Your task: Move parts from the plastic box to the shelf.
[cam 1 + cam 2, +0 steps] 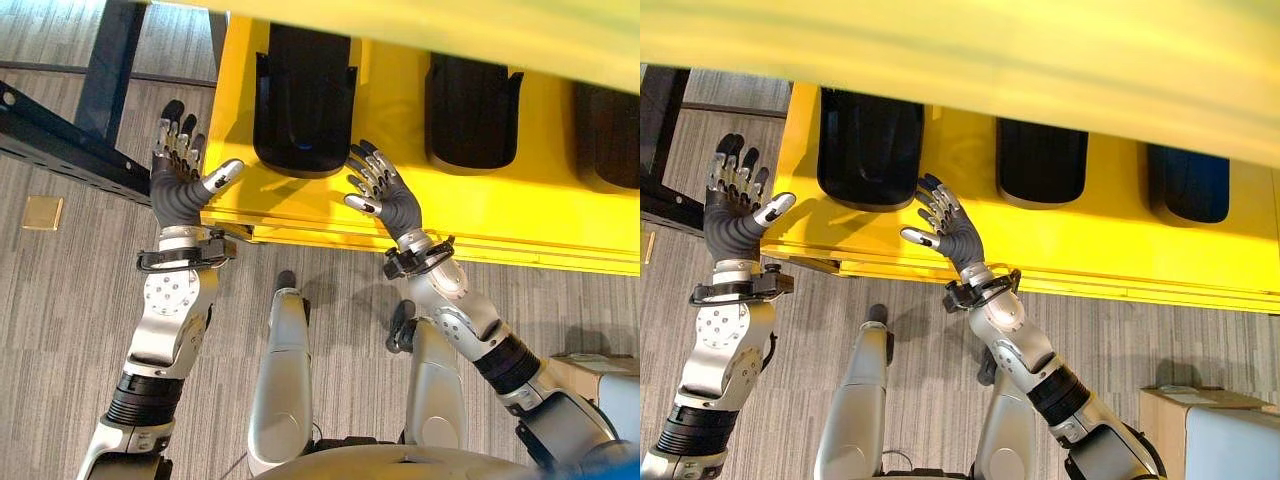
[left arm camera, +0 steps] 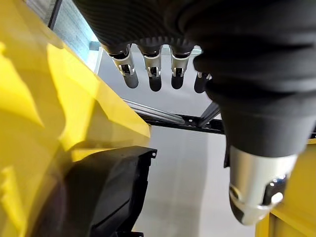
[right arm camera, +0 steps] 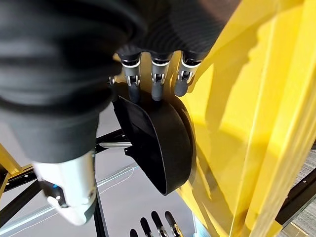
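Two robot hands raised, both spread and empty, flanking one black part. Right robot hand (image 1: 385,195) with fingers straight and fanned, thumb apart, holding nothing; fingertips just beside the near right corner of the leftmost black part (image 1: 303,95), seen in the right wrist view right past the fingertips, perhaps touching its curved rim — cannot tell for sure. Left robot hand (image 1: 180,170) likewise open, fingers straight, thumb pointing toward the part, hanging off the left end of the yellow shelf (image 1: 470,215) over the grey floor (image 1: 60,300), near the part but apart from it. Nearer of the two, by judgement: the right.

Part lying on the yellow shelf surface, long axis running away from the robot, rounded end toward the hands, squarely between them. Further right along the same shelf, a second black part (image 1: 470,110) and a third (image 1: 608,135), well apart from both hands. Beyond the left hand, a dark blue frame (image 1: 70,150).

Plastic box not made out here; likely next move a withdrawal from the leftmost part.
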Tool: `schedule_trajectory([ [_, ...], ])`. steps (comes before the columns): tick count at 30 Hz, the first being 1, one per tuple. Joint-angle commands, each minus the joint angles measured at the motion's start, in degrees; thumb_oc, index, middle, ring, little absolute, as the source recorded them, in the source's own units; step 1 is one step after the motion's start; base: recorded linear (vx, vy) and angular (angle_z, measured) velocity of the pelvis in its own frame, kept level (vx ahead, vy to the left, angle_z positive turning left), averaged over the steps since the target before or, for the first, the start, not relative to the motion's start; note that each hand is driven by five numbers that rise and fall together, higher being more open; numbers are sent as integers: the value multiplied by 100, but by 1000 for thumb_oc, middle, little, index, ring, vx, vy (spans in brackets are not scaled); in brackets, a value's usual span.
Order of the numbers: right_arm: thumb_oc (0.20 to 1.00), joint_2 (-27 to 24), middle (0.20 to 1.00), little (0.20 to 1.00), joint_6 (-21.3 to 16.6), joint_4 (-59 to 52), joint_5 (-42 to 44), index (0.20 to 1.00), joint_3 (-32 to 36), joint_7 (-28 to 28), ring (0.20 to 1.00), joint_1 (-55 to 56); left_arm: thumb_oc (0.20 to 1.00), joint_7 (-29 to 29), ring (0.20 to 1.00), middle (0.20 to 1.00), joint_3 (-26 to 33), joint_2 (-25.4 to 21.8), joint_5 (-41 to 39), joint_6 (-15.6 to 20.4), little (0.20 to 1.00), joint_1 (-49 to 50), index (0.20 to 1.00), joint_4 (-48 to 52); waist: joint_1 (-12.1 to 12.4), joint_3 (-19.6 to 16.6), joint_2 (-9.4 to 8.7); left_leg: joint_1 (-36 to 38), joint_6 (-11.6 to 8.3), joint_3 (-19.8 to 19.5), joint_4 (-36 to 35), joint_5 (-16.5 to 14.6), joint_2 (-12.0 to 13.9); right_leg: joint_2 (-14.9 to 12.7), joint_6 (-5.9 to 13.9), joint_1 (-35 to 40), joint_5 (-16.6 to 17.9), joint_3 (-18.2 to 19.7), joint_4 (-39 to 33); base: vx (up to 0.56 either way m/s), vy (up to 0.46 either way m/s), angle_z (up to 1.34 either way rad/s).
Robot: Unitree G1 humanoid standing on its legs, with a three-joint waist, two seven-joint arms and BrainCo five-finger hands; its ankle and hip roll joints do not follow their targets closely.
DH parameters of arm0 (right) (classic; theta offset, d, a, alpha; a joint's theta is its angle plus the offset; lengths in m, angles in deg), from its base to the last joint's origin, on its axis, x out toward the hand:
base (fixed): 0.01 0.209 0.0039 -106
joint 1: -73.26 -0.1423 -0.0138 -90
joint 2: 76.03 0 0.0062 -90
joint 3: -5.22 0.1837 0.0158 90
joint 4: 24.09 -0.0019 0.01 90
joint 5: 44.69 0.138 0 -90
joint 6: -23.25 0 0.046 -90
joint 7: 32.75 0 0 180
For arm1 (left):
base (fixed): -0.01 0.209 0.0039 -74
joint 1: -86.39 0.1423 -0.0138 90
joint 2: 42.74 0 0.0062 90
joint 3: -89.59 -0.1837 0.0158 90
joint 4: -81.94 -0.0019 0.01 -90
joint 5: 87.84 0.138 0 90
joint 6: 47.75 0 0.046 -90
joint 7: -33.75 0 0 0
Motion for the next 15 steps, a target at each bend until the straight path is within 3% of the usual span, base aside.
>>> schedule_trajectory([
  [1, 1000, 6, 1000, 1000, -285, -327, -187, 1000, 318, 0, 1000, -89, 1000, 160, 1000, 1000, -116, -194, 133, 398, 1000, -50, 1000, 599, 73, -222, 121, -79, 291, 362, -641, 568, 34, -47, -136, -90, 106, 332, 121, 0, 0, 0],
  [4, 1000, -56, 1000, 1000, -341, -481, -298, 1000, 470, 76, 1000, 23, 1000, 165, 1000, 1000, -103, -181, 159, 394, 1000, -36, 1000, 625, 36, -233, 117, -77, 291, 378, -636, 560, 51, -35, -137, -112, 110, 343, 130, 0, 0, 0],
  [8, 1000, -429, 1000, 1000, -583, -1533, -764, 1000, 1078, 115, 1000, 619, 1000, 141, 1000, 1000, 0, -179, 262, 424, 1000, 125, 1000, 813, -130, -236, 65, -81, 282, 382, -632, 551, 95, 5, -137, -162, 108, 374, 137, 0, 0, 0],
  [15, 1000, -806, 1000, 1000, -846, -2469, -617, 1000, 1539, -190, 1000, 1304, 1000, 9, 1000, 1000, 173, -361, 519, 503, 1000, 548, 1000, 1028, -243, -249, 13, 20, 241, 388, -637, 531, 158, 49, -141, -147, 57, 434, 177, -2, -7, -7],
])
